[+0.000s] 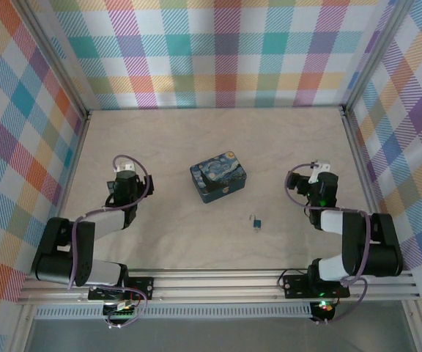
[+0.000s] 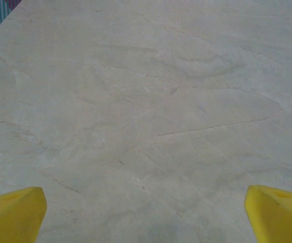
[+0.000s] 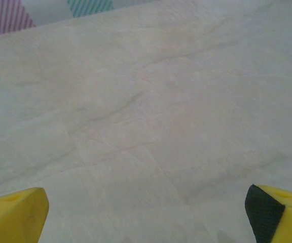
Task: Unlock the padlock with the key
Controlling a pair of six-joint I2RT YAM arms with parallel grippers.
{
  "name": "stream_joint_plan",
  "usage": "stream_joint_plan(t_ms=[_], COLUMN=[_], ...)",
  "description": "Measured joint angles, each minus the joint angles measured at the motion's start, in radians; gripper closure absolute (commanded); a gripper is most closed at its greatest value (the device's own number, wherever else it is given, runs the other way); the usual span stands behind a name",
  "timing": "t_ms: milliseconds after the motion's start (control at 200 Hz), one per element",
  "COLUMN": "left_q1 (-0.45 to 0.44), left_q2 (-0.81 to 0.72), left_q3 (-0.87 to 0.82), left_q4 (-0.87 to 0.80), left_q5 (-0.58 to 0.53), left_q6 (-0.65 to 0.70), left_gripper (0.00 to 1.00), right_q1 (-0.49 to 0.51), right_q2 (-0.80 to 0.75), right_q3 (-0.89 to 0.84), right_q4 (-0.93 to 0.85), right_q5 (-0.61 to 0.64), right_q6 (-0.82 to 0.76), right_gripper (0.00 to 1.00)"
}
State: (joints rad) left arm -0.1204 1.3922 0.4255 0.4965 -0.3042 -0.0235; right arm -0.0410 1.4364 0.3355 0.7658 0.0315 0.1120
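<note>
There is one small blue padlock [image 1: 256, 222] with a silver loop. It lies on the pale table [image 1: 160, 139], near one tin box [image 1: 219, 181] and a bit closer to the arms. The tin has a swirly blue night-sky picture, and any words on it are too small to read. The key is too tiny to pick out. The left gripper [image 2: 146, 215] and the right gripper [image 3: 146, 212] each have two yellow fingers spread wide, holding nothing, well apart from the padlock.
</note>
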Motion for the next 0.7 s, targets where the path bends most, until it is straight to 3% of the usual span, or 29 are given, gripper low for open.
stream_joint_plan(t_ms=[125, 255, 700], left_q1=[0.033, 0.039, 0.040], left_q2=[0.046, 0.138, 0.171], left_q3=[-0.010, -0.031, -0.030], left_q4=[0.133, 0.270, 0.293], left_q5=[0.057, 0.098, 0.155], left_q6=[0.003, 0.007, 0.018], left_gripper=[0.00, 0.00, 0.00], right_q1=[0.000, 0.000, 0.010], right_q2=[0.071, 0.090, 0.091], right_q3=[-0.027, -0.020, 0.044], right_q4=[0.142, 0.140, 0.094], right_q5=[-0.024, -0.043, -0.051], right_q6=[-0.007, -0.019, -0.049], right_gripper=[0.00, 0.00, 0.00])
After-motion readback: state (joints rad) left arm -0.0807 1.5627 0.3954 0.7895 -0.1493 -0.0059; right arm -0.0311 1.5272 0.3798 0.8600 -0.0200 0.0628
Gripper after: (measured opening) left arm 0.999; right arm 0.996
